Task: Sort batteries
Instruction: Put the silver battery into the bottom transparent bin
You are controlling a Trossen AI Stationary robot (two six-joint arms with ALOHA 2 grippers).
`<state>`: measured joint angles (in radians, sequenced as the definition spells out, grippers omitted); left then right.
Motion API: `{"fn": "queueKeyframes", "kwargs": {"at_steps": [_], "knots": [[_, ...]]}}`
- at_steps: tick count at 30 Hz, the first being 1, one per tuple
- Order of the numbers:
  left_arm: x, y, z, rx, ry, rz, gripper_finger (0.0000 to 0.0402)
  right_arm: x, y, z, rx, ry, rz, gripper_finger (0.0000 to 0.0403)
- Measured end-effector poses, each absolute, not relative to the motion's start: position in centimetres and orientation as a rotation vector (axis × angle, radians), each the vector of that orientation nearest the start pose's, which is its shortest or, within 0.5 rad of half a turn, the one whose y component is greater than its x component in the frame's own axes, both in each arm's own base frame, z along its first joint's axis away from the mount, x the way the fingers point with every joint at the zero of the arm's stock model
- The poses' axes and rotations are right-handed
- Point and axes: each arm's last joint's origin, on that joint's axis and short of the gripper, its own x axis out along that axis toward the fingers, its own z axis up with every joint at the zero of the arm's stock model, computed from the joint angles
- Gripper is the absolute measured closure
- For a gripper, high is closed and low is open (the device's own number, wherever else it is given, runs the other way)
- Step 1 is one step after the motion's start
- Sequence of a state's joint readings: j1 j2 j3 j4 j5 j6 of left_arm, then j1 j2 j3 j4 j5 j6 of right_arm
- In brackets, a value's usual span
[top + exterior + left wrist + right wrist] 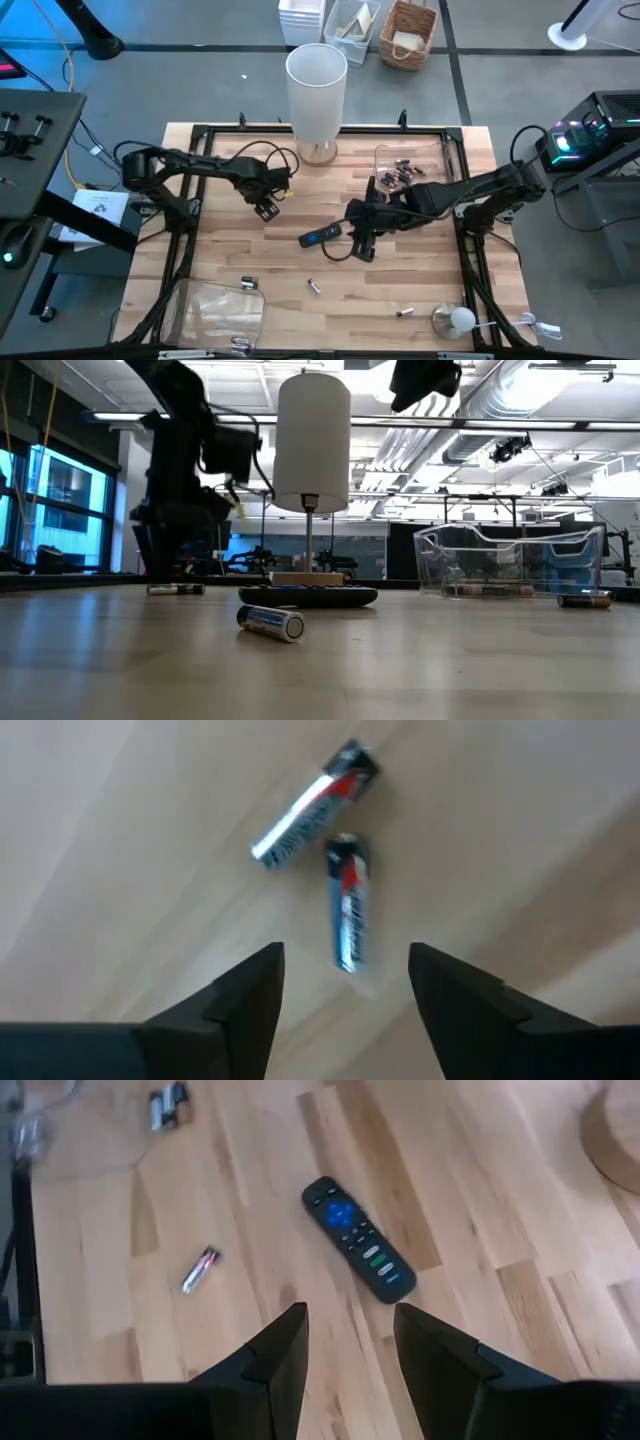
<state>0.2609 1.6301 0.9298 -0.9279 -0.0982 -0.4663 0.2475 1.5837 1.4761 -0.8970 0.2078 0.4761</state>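
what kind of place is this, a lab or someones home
Most likely a robotics lab or workshop: a framed wooden table with two mounted arms, exposed ceiling ducts overhead, and a lit computer tower beside the rig.

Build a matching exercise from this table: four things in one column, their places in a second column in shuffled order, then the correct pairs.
Things
1. white lamp
2. remote
3. clear bin holding batteries
4. clear bin holding fewer batteries

Places
A. front left corner of the table
B. mid-table, just left of the right gripper
C. back edge, at the centre
D. back right part of the table

Pairs: 1-C, 2-B, 3-D, 4-A
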Motion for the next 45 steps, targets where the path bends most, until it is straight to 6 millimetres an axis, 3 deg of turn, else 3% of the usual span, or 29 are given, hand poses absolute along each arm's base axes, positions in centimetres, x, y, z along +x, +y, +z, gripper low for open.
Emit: {"fn": "queueKeyframes", "kwargs": {"at_steps": [8,11,15,19,23,27,30,37,41,45], "knots": [[25.4,8.2,13.2,-0.513,1.619,0.539,0.0208,32.0,5.9,32.0,0.311,0.943,-0.278,0.0258],[25.5,8.1,12.8,-0.521,1.648,0.477,0.0258,32.0,5.5,32.0,0.323,0.945,-0.293,0.0258],[25.3,7.3,13.2,-0.532,1.664,0.396,0.0367,31.1,5.5,32.0,0.301,1.004,-0.306,0.0258],[24.7,5.9,14.9,-0.566,1.659,0.314,0.0372,28.9,6.0,32.5,0.259,1.102,-0.313,0.0258],[24.4,4.9,18.1,-0.595,1.503,0.272,0.0372,25.8,7.0,34.0,0.236,1.117,-0.347,0.0258],[24.9,3.8,21.9,-0.619,1.272,0.23,0.0372,22.1,7.6,36.3,0.248,1.014,-0.43,0.0258],[27.7,3.5,24.6,-0.559,1.107,0.159,0.0372,19.7,7.3,37.9,0.274,0.868,-0.527,0.0258],[39.2,5.3,29.1,-0.351,0.788,0.081,0.0372,16.3,5.7,40.2,0.329,0.645,-0.63,0.0258],[44.6,6.5,30.6,-0.244,0.641,0.053,0.0372,15.3,5.2,40.7,0.339,0.616,-0.628,0.0258],[48.1,8.0,30.4,-0.221,0.581,0.061,0.0372,15.2,5.1,40.8,0.345,0.596,-0.638,0.0258]]}}
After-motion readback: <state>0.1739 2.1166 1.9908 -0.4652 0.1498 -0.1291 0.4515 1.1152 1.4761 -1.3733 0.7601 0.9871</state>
